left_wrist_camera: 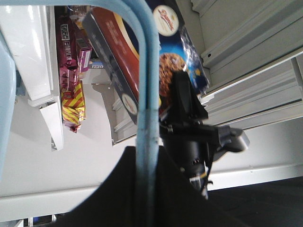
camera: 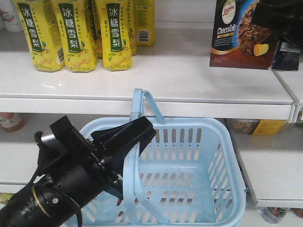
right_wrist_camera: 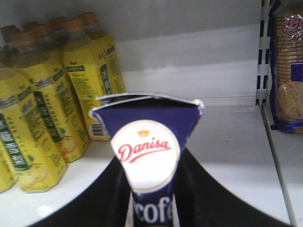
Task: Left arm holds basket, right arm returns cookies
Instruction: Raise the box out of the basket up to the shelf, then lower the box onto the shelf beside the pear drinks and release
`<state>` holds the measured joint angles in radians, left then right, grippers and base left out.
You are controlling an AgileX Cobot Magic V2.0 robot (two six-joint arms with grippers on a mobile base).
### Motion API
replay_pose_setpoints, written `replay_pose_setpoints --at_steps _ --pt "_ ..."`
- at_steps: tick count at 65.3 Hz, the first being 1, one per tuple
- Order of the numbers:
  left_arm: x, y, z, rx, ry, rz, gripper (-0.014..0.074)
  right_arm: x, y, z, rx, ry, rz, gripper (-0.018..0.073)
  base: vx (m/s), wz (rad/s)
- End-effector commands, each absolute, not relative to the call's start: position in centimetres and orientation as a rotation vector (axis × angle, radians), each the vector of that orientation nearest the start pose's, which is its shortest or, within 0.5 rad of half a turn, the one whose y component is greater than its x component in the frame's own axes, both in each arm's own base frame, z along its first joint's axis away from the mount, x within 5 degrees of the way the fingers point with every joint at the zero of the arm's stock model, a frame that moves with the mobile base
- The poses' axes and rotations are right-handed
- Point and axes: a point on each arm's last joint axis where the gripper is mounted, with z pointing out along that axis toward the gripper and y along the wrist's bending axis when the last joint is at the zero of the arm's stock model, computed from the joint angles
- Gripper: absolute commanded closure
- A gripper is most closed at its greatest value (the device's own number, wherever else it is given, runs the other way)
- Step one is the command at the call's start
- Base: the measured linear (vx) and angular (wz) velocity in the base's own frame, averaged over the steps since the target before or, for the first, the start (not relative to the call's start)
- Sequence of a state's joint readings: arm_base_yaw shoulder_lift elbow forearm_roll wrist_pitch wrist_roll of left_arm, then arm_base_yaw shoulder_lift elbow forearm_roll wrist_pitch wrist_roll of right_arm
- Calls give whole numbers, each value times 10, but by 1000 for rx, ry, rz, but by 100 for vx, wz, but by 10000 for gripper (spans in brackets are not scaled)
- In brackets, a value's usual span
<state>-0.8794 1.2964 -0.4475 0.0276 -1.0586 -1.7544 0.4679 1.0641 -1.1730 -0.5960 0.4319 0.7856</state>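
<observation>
White shelf [camera: 180,80], bare at right to receive stock; light blue basket [camera: 189,156] below it, handle clamped by left gripper [camera: 124,142] for steadiness; cookies [camera: 244,35] pinched in right gripper [right_wrist_camera: 151,208], poised over shelf.

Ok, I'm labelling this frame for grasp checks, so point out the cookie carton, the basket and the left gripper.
cookie carton [camera: 239,35]: front view, on its printed front face.
basket [camera: 201,196]: front view, on its bare inner floor.
left gripper [camera: 130,135]: front view, on the black fingers at the handle.
</observation>
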Motion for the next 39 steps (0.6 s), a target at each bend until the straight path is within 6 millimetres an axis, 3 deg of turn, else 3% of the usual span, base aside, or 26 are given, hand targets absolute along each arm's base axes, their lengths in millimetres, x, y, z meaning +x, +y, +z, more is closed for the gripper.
replay_pose_setpoints --at_steps 1,22,39 --pt "152 -185 302 -594 1302 -2292 596 220 88 458 -91 1618 341 566 0 0" --pt "152 -185 302 -594 1302 -2292 596 262 111 428 -178 1668 328 566 0 0" --pt "152 -185 302 -594 1302 -2292 596 280 118 408 -229 1727 259 566 0 0"
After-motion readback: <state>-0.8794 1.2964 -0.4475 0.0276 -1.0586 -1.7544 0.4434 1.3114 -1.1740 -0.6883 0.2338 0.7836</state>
